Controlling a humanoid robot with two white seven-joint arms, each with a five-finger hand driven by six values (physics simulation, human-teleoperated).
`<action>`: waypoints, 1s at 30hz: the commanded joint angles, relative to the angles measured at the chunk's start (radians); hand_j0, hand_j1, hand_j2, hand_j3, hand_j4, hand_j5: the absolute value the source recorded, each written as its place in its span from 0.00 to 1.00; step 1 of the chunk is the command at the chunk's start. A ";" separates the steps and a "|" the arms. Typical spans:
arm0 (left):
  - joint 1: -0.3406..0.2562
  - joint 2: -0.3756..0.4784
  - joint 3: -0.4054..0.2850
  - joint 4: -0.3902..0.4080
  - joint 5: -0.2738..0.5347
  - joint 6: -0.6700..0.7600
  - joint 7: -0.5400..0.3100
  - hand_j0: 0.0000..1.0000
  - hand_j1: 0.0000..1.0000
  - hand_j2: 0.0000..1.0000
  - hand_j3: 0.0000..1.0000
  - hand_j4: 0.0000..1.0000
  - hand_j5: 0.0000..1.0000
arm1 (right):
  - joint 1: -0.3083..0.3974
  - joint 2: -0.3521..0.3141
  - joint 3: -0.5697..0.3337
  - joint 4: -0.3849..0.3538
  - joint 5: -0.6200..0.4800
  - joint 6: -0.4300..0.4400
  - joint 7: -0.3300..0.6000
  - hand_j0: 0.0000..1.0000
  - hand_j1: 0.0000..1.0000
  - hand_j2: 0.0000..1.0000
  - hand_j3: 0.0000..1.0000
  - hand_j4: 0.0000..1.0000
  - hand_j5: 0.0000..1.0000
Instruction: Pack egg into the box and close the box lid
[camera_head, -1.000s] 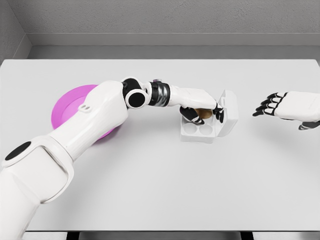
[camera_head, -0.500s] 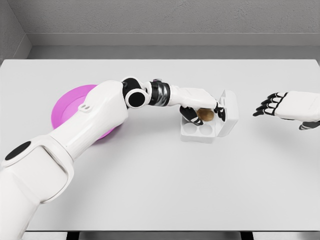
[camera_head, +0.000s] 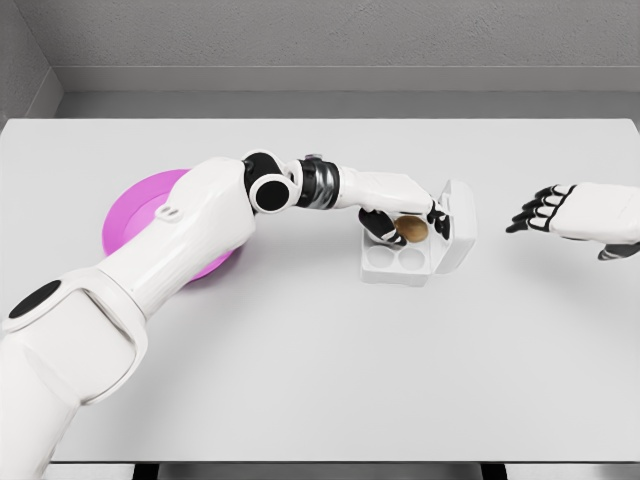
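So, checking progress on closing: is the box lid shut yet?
No, the lid stands open on the right side of the box, its cups exposed.

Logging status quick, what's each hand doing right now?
Left hand: at the brown egg, not holding it, over the white box.
Right hand: open, holding nothing.

Both arms are glossy white shells, pretty chunky and rounded. The left arm (camera_head: 150, 270) fills the lower left of the frame and has a black oval patch (camera_head: 35, 300) near the shoulder end, plus a tiny grey slot mark (camera_head: 172, 212) further up. Its elbow is a black round joint with a white cap (camera_head: 268, 192), followed by a ribbed silver and black wrist band (camera_head: 314, 186). The left hand (camera_head: 400, 205) has a white back with black fingers (camera_head: 378, 228). At the right edge, the right hand (camera_head: 575, 212) is a white block with black-jointed fingers (camera_head: 535, 208).
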 joint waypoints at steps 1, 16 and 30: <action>0.000 0.000 0.006 0.002 0.007 0.002 0.000 0.68 0.68 0.68 0.68 0.68 0.68 | 0.000 -0.001 0.000 0.000 -0.003 0.002 0.000 1.00 1.00 1.00 1.00 1.00 1.00; -0.012 0.000 0.032 0.005 0.008 0.002 -0.002 0.68 0.68 0.68 0.68 0.68 0.68 | -0.002 0.000 0.000 -0.025 -0.003 0.002 0.000 1.00 1.00 1.00 1.00 1.00 1.00; -0.012 0.052 0.073 0.006 0.022 0.002 -0.002 0.68 0.68 0.68 0.68 0.68 0.68 | -0.006 0.014 0.000 -0.025 -0.003 0.002 0.000 1.00 1.00 1.00 1.00 1.00 1.00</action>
